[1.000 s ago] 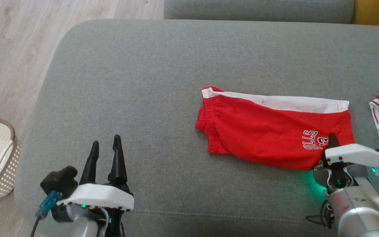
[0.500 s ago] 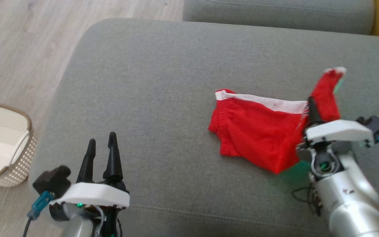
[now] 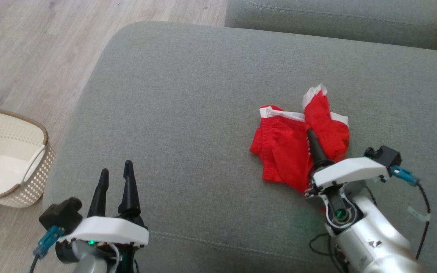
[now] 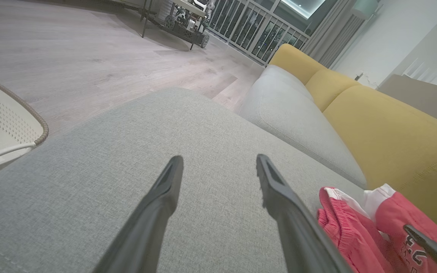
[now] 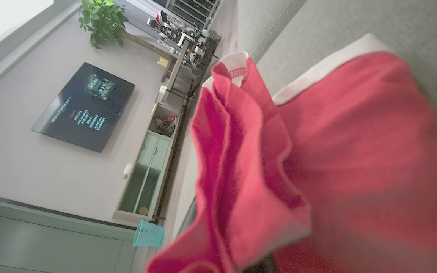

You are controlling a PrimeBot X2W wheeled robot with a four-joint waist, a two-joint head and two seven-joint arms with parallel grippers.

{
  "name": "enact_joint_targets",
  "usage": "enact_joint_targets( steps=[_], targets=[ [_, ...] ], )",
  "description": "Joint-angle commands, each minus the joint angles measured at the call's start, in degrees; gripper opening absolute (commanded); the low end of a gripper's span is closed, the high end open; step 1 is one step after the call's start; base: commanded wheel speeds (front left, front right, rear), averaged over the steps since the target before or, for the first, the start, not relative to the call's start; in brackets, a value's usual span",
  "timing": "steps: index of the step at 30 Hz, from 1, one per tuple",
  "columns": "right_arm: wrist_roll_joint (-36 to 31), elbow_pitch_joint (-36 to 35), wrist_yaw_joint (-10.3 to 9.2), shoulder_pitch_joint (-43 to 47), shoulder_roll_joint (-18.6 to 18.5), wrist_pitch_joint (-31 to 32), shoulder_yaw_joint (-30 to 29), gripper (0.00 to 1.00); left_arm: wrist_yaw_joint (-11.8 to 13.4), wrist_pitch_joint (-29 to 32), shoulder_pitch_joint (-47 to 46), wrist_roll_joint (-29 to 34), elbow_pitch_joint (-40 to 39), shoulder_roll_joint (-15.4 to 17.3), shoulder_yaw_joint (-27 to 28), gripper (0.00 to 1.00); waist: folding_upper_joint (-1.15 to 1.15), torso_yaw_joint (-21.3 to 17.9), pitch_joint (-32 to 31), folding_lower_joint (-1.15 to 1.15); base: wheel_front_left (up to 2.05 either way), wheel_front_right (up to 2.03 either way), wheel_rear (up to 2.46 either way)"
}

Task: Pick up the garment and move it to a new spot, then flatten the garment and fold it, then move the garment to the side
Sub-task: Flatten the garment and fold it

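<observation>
Now that the right gripper [image 3: 311, 136], pinching one end of the red shorts [image 3: 283, 155], has swung it toward the waistband [image 3: 279, 113], folding looks underway; the left gripper [image 3: 115, 175] idles open.

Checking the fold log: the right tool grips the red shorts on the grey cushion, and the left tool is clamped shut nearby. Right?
No: the left tool is open, jaws apart above the grey cushion, as the left wrist view shows. The right tool does grip the red shorts on that cushion.
</observation>
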Motion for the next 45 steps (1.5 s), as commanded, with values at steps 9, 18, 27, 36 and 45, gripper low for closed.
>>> enact_joint_targets(
  steps=[9, 18, 27, 36, 45],
  targets=[
    [2.2, 2.2, -0.01, -4.5, 0.9, -1.2, 5.6, 0.0, 0.6, -0.5, -2.0, 0.1, -1.8, 0.3, 1.0, 1.0, 0.0, 0.7, 0.9, 0.0, 0.0, 0.0, 0.0],
    [1.4, 3.6, -0.01, -6.0, 0.9, -1.3, 7.0, 1.0, 0.9, -0.5, -2.4, -0.5, -1.4, 0.3, 0.3, 1.0, 0.0, 2.1, 1.7, 0.0, 0.0, 0.0, 0.0],
    [-3.2, 2.1, -0.01, -6.6, 0.9, -1.3, 9.6, 1.0, 0.7, -0.5, -3.1, -0.3, -0.6, 0.3, 0.5, 1.0, 0.0, 2.4, 2.2, 0.0, 0.0, 0.0, 0.0],
    [-6.5, 4.4, -0.01, -6.7, 0.9, -1.0, 17.2, 1.0, 0.9, -0.5, -3.1, -0.9, -0.7, 0.3, 0.0, 1.0, 0.0, 2.7, 2.6, 0.0, 0.0, 0.0, 0.0],
    [-4.2, 5.5, -0.01, -8.8, 0.9, 0.4, 25.2, 1.0, 1.2, -0.5, -3.2, -0.9, -0.5, 0.3, 0.7, 1.0, 0.0, 1.3, 2.3, 0.0, 0.0, 0.0, 0.0]
  ],
)
